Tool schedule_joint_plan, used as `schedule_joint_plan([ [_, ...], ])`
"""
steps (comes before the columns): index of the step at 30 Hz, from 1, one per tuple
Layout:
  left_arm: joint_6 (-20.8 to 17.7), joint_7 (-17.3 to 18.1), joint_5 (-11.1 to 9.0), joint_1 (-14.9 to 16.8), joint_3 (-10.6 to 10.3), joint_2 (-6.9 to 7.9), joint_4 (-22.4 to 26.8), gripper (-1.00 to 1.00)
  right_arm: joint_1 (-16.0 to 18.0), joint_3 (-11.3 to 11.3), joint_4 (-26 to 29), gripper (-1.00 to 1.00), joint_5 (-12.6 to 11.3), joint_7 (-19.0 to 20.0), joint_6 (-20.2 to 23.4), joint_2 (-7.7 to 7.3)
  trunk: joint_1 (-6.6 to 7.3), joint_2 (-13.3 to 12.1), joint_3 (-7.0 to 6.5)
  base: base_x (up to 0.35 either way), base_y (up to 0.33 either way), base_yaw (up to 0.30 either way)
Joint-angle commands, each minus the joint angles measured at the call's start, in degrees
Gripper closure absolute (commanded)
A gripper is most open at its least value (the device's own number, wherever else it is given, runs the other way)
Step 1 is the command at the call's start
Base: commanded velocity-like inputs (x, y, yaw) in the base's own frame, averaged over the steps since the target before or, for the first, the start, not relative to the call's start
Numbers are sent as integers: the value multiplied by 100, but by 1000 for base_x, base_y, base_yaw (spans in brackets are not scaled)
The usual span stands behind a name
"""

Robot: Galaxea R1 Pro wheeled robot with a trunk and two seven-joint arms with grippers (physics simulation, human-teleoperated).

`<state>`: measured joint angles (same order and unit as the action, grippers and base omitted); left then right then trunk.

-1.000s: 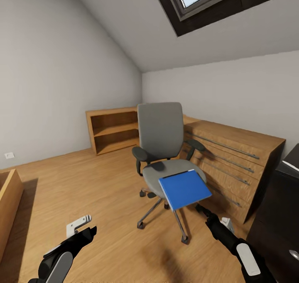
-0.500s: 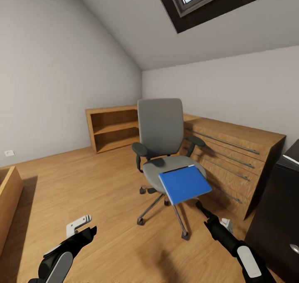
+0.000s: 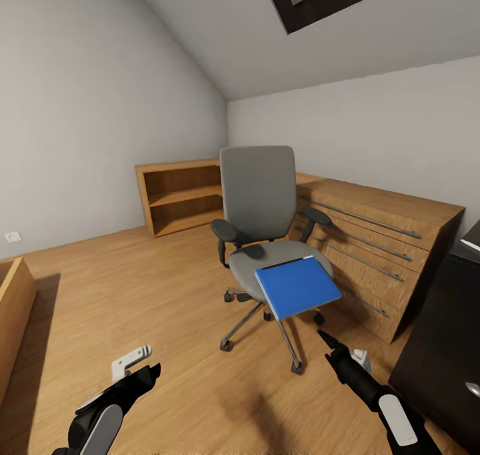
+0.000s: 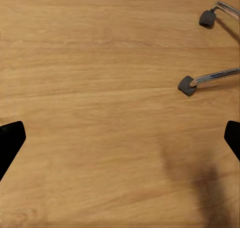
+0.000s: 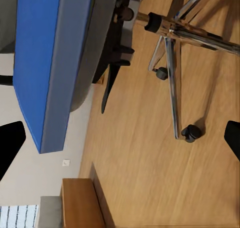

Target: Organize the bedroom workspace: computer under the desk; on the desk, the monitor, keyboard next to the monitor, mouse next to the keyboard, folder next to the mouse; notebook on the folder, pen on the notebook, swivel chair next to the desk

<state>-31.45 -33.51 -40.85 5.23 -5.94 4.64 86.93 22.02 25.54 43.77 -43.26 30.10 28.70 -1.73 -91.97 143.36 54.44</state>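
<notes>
The swivel chair (image 3: 258,198) stands mid-room on the wooden floor, with grey seat and back and a chrome base. The blue folder (image 3: 297,286) lies on the front of its seat, overhanging the edge. My right gripper (image 3: 330,345) is open, low in front of the chair and just below the folder's edge, apart from it. In the right wrist view the folder (image 5: 40,62) and the chair base (image 5: 175,32) lie ahead of the right gripper (image 5: 120,140). My left gripper (image 3: 143,369) is open over bare floor left of the chair. A black corner of the desk (image 3: 440,321) shows at the right edge.
A plain wooden dresser (image 3: 373,241) with long metal handles runs along the wall behind the chair. A low open wooden shelf (image 3: 180,198) stands in the far corner. Another wooden piece (image 3: 13,308) juts in at the left. Two chair casters (image 4: 187,85) lie ahead of the left gripper (image 4: 120,140).
The whole picture has shifted, so the camera has moved: the skylight has slid up partly out of view and the chair looks slightly nearer. The folder still lies on the seat.
</notes>
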Motion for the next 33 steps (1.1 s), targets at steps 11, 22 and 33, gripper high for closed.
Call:
schedule_joint_plan([
  [11,-2,-54,-59,4,-13,0,3,-100,4,30,17,-100,-29,24,19,6,-22,15,206,0,0,0],
  [22,-22,-23,-79,4,-13,-7,-14,-100,4,37,322,-100,-33,757,28,6,-22,15,206,0,0,0],
  [33,-4,-12,-68,4,-182,-1,-105,-100,4,47,302,-100,-23,1477,22,-2,-22,15,206,0,0,0],
])
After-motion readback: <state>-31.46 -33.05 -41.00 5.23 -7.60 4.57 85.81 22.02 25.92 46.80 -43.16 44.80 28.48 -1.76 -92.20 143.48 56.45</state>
